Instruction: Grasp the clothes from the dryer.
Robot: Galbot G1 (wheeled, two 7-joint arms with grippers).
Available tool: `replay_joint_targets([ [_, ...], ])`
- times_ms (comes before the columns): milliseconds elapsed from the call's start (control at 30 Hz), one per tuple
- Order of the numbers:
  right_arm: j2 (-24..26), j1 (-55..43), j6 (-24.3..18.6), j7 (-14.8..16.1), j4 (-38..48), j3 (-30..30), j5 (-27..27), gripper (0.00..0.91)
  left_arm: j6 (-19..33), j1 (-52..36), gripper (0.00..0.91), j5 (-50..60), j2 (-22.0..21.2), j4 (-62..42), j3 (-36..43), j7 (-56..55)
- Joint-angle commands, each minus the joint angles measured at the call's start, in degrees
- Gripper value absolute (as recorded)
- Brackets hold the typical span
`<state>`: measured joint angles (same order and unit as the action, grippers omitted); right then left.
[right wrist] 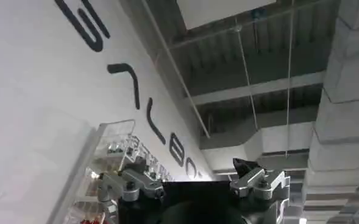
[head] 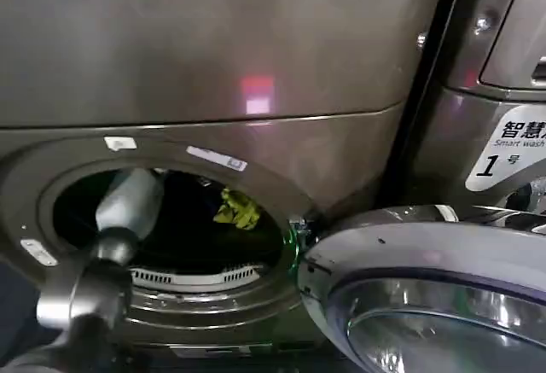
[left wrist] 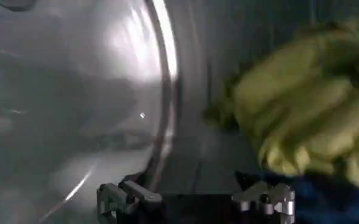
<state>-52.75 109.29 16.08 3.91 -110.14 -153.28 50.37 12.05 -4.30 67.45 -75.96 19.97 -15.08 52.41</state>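
Dryer point(head: 213, 66) porthole is entered by the left arm, whose gripper point(left wrist: 196, 199) is seen in the left wrist view with fingers spread and nothing between them, poised inside the drum point(left wrist: 75, 91). The clothes lie just ahead of it: a yellow-green bundle point(left wrist: 307, 103) resting against the drum's far wall, and a dark blue piece point(left wrist: 325, 204) beneath it, close to one fingertip. In the head view the bundle point(head: 237, 208) is seen deep in the opening, toward the hinge side, with the glass door point(head: 426, 296) swung wide below and to the right. The step in hand is judged to be the final approach before a pinch. It would best be done by carrying the gripper sideways until the bundle is centred between the fingers, then pushing in far enough that a thick fold is caught rather than a loose edge. Contact with the curved drum wall should be avoided, and the fingers closed only once fabric is seated between them. The blue piece may be dragged along or left behind; which cannot be told. The right gripper point(right wrist: 194, 185) is held idle, fingers apart, aimed up at a ceiling point(right wrist: 258, 61) and lettered wall point(right wrist: 57, 91).
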Motion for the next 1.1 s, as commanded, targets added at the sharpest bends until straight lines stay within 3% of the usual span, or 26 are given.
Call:
replay_joint_targets([
  [33, 0.0, -0.1, 0.0, 0.1, -0.2, 0.1, 0.0, 0.907, -0.3, -1.5, 0.907, 5.4, -0.4, -3.3, 2.3, 1.0],
  [500, 0.2, -0.5, -0.1, 0.2, -0.1, 0.3, 0.0, 0.907, -2.3, 1.1, 0.907, 1.6, -0.9, -7.1, 2.9, 0.0],
  [567, 0.3, -0.5, -0.2, 0.2, 0.1, 0.2, 0.0, 0.907, -2.2, 1.1, 0.728, 1.6, -0.9, -7.2, 2.9, 0.2],
  [600, 0.2, -0.5, -0.2, 0.2, 0.1, 0.2, 0.0, 0.907, -2.1, 1.1, 0.284, 1.6, -0.8, -7.3, 2.9, 0.2],
  [667, 0.2, -0.6, -0.2, 0.2, 0.1, 0.3, 0.0, 0.907, -1.8, 1.0, 0.034, 1.6, -0.8, -7.3, 2.9, 0.2],
  [700, 0.2, -0.6, -0.2, 0.2, 0.1, 0.3, 0.0, 0.907, -1.5, 1.0, 0.000, 1.6, -0.8, -7.3, 2.9, 0.2],
  [1100, 0.1, -0.7, -0.3, 0.2, 0.1, 0.5, -0.2, 0.907, -1.6, -0.6, 0.000, -3.6, -1.1, -4.7, 0.3, -1.1],
])
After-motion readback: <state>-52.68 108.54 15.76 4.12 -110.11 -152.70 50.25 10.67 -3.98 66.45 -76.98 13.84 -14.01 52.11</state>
